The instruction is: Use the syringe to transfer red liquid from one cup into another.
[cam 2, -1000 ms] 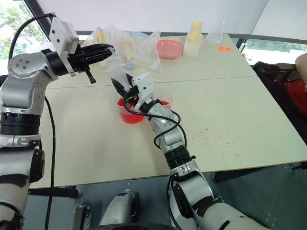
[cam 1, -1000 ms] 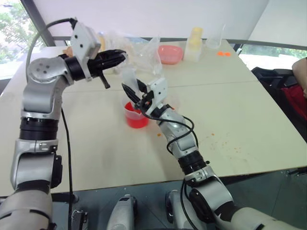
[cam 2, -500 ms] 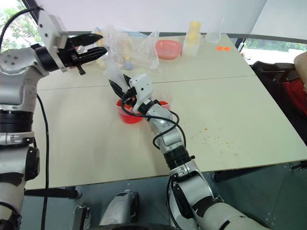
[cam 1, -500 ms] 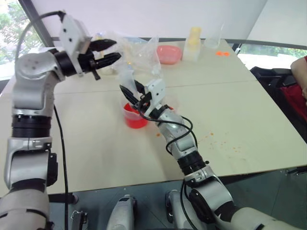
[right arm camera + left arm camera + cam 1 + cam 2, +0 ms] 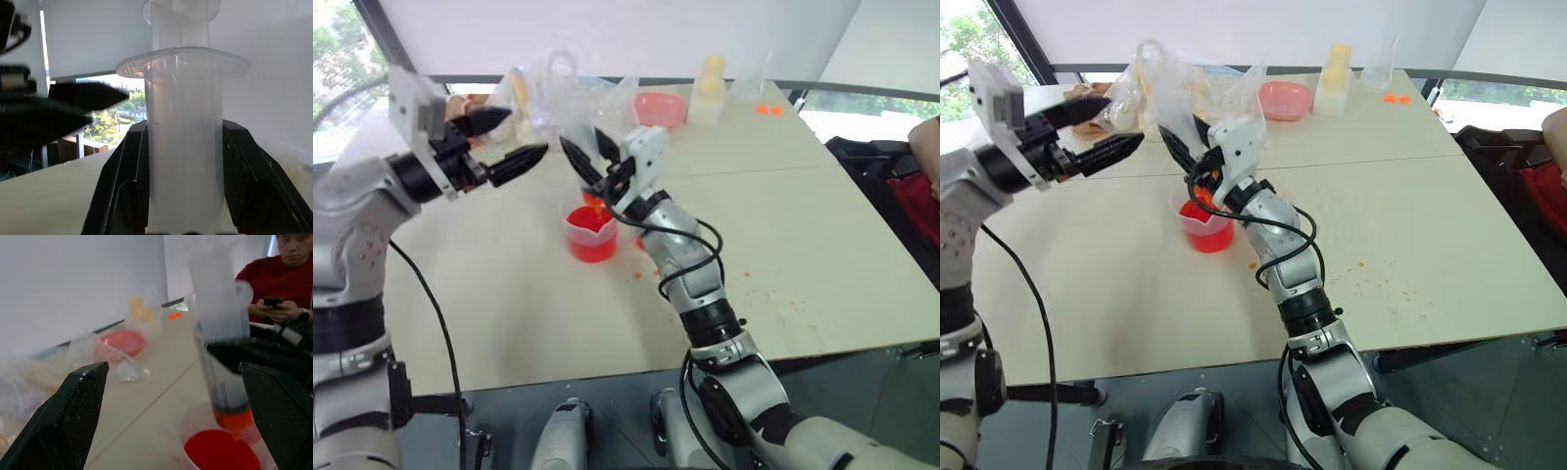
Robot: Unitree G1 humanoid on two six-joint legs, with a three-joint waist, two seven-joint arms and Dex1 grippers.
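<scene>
1. Our left claw (image 5: pixel 507 140) has let go of the plunger and now hangs spread wide, off to the side.
2. Our right claw (image 5: pixel 183 171) has lifted the syringe (image 5: pixel 220 357), pinching it upright over the cup (image 5: pixel 590 233) mid-table.
3. Red liquid (image 5: pixel 234 419) sits near its tip, so next we carry it to another cup.

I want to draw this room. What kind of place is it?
Probably a lab or test room: a big pale table by windows, a cup of red liquid under a syringe, and a person sitting nearby.
</scene>
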